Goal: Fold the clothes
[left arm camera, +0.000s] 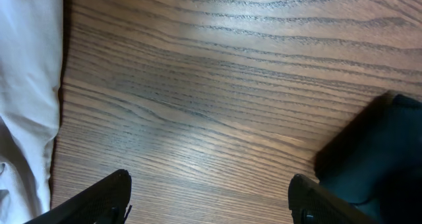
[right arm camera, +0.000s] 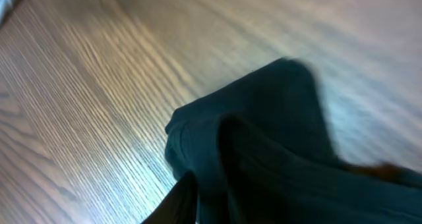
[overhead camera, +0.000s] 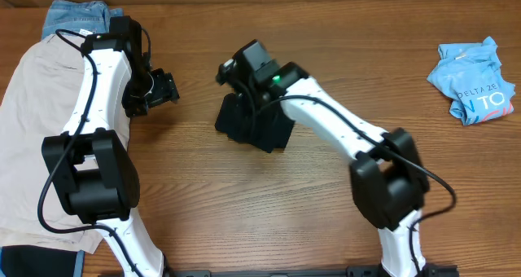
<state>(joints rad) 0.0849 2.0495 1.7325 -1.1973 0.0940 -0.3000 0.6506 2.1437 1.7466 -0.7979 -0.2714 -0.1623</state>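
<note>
The black T-shirt [overhead camera: 254, 124] lies as a small folded bundle in the middle of the table. My right gripper [overhead camera: 230, 72] hovers over its far edge. In the right wrist view the black T-shirt [right arm camera: 277, 118] bunches up against my right gripper [right arm camera: 224, 207]. One finger [right arm camera: 181, 199] shows at the left and the other is hidden by cloth, so the jaws' state is unclear. My left gripper [overhead camera: 167, 88] stands open left of the bundle, over bare wood. Its fingertips [left arm camera: 120, 179] hold nothing, and the T-shirt's edge [left arm camera: 389, 151] shows beyond my left gripper [left arm camera: 210, 181], on its right.
Beige shorts [overhead camera: 32, 106] spread along the table's left side, their pale edge [left arm camera: 26, 85] near my left gripper. Blue denim [overhead camera: 77, 18] lies at the back left. A crumpled light-blue printed tee [overhead camera: 472, 81] sits at the far right. Dark cloth [overhead camera: 32, 261] lies at the front left corner.
</note>
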